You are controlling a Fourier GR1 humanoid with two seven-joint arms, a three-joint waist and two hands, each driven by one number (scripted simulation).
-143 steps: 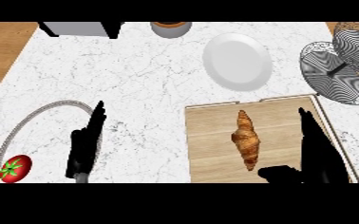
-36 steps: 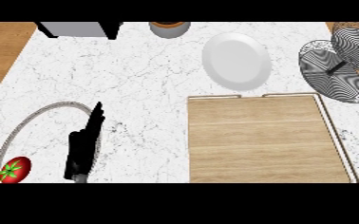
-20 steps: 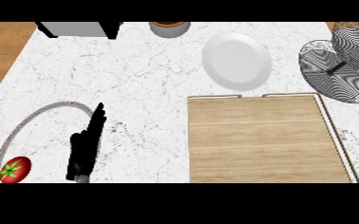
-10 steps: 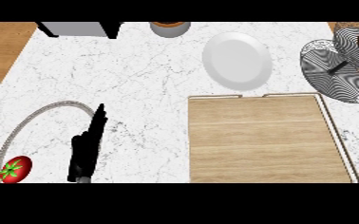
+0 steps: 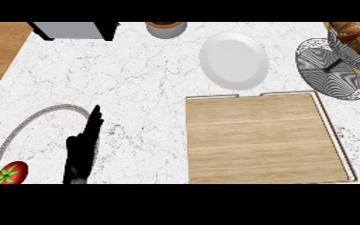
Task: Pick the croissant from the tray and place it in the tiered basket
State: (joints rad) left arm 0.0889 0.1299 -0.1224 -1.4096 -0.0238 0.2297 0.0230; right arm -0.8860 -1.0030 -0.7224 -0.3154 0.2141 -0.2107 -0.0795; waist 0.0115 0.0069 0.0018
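Tray (image 5: 260, 136) bare on the worktop (image 5: 126, 76); croissant (image 5: 346, 28) shows at the far right edge, just above the tiered basket (image 5: 330, 71). Right hand out of view, so I cannot tell its hold. Left hand (image 5: 81, 152) rests open, near left. Risk: I release blind and miss the tier.

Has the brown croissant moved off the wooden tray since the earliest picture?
Yes. The wooden tray no longer holds it; a brown shape now shows at the top right corner, above the tiered basket.
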